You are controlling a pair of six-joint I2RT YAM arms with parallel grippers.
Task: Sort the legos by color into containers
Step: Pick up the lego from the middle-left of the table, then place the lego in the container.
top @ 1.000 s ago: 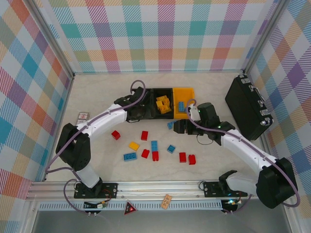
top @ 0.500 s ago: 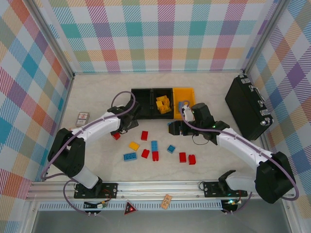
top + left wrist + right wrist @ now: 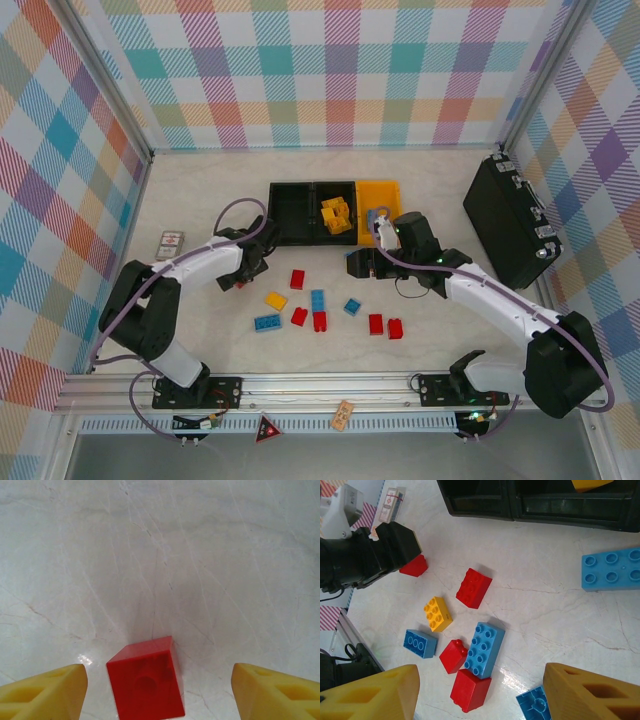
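Three bins line the upper middle of the top view: a black bin [image 3: 292, 213], a second black bin [image 3: 345, 190] with yellow bricks [image 3: 335, 216] inside, and a yellow-orange bin [image 3: 381, 191]. Loose legos [image 3: 318, 300] lie scattered below them on the worktop [image 3: 200, 190]. The left end effector [image 3: 157, 680] stands wide around a red brick [image 3: 146, 685] without touching it. The right end effector [image 3: 480, 686] is spread wide and empty.
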